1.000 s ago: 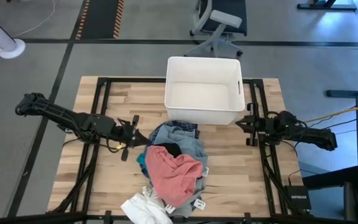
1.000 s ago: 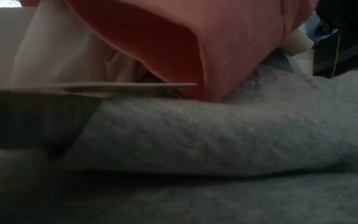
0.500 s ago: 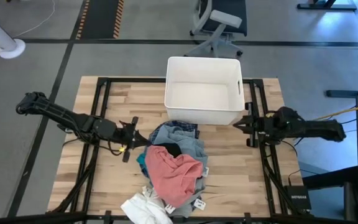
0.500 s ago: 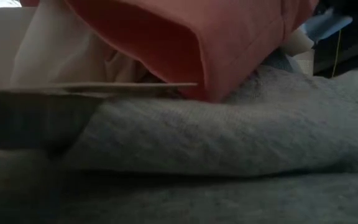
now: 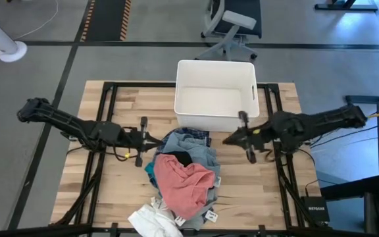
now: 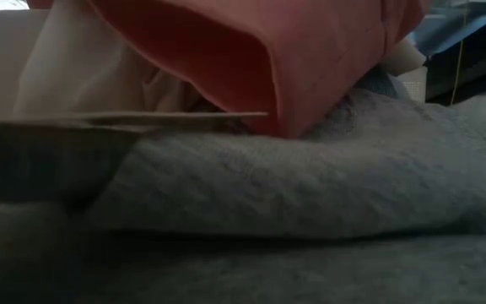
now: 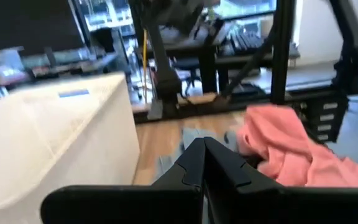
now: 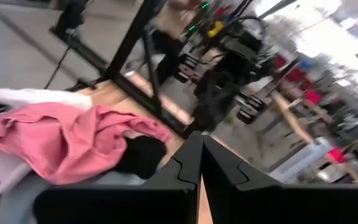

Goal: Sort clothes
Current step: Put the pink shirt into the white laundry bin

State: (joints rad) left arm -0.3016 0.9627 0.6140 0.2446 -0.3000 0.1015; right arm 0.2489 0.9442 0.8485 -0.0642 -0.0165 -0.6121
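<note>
Since the earlier frame the right gripper [image 5: 231, 139] had swung in from the right edge of the table toward the clothes, while the left gripper [image 5: 155, 142] had crept slightly closer to the pile from the other side. The pile itself showed no change.

The clothes [image 5: 183, 176] lay in one heap at the middle front of the table, just in front of the white bin [image 5: 216, 124]. A pink garment [image 5: 184, 181] sat on top, with light blue-grey fabric [image 5: 193, 146] behind it toward the bin, a black piece [image 5: 181, 158] between them, a teal edge [image 5: 149, 171] at the left side and a white garment [image 5: 151, 221] at the front edge of the table. In the low view grey fabric [image 6: 310, 194] filled the frame beneath the pink.

Both grippers had their fingers pressed together and held nothing. The left one stood just beside the pile's left edge; the right one was near its right rear corner, short of the fabric as far as the overhead view showed.

The bin appeared to hold nothing, and no garment lay apart from the heap. In my judgement the sorting had not begun: every item remained to be picked and placed, and both grippers would need to open first.
</note>
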